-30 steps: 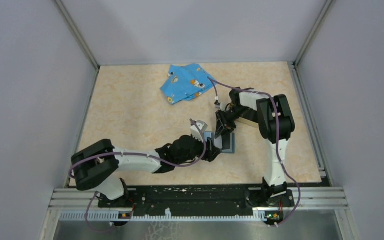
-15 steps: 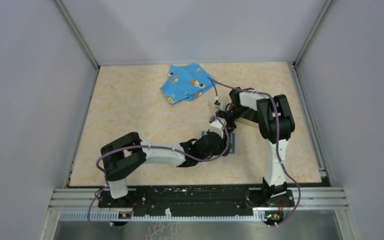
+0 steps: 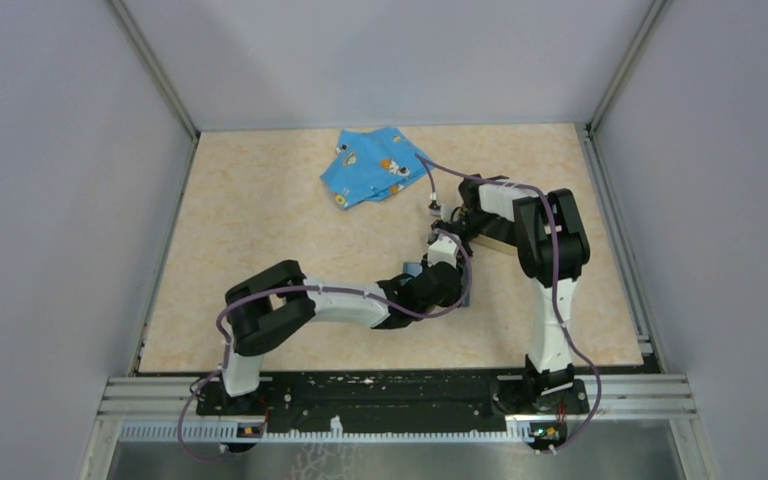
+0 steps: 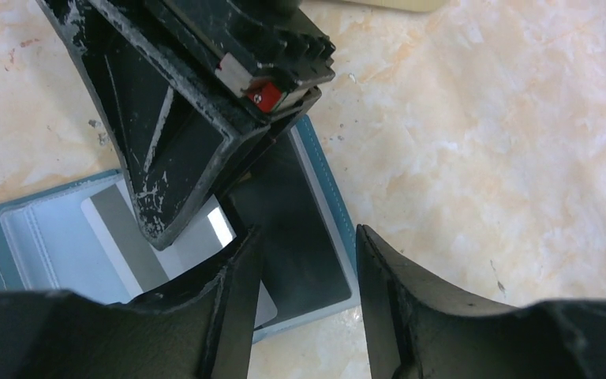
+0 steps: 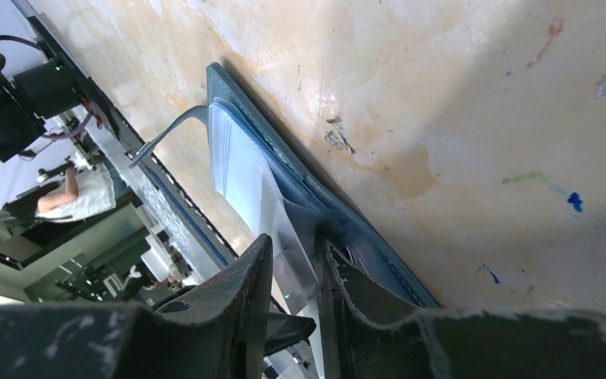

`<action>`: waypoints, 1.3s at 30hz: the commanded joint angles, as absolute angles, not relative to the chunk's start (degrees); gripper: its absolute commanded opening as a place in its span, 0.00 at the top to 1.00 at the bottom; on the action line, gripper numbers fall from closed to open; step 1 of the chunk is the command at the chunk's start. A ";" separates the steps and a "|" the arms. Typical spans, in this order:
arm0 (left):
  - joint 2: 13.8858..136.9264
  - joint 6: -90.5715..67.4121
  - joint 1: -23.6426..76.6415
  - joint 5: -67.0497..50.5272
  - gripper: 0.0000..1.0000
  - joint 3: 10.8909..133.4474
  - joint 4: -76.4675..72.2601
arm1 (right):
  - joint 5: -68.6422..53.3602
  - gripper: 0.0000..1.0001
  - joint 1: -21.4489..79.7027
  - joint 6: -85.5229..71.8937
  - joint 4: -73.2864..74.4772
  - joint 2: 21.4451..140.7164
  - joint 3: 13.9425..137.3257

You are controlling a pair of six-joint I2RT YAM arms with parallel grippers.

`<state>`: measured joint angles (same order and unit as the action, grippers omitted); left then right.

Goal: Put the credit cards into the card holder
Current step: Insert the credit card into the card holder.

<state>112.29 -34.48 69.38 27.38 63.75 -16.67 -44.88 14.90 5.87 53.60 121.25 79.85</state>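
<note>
The card holder lay opened flat on the table, right of centre, with a black credit card on its right half. The right gripper stood over its middle with jaws nearly together, nipping the holder's inner pocket edge, its arm folded high and reaching leftwards. The left gripper straddled the black card with jaws part-way apart, whether pinching it I could not tell, its arm stretched low across the table to the right, elbow bent near its base, well apart from the cartoon-print cloth
</note>
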 commanded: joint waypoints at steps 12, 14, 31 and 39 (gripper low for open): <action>116.28 -44.17 69.61 40.85 0.46 71.83 3.36 | -40.65 0.72 14.85 7.38 50.89 122.28 79.19; 115.90 -44.30 69.61 41.27 0.46 71.19 3.29 | -40.72 0.72 14.85 7.41 50.91 122.26 79.30; 110.40 -43.07 69.61 44.41 0.41 66.22 2.24 | -40.61 0.69 14.77 8.04 51.08 120.80 79.63; 106.95 -35.55 69.61 34.60 0.40 62.63 -7.40 | -40.72 0.68 14.68 8.09 50.98 120.23 79.46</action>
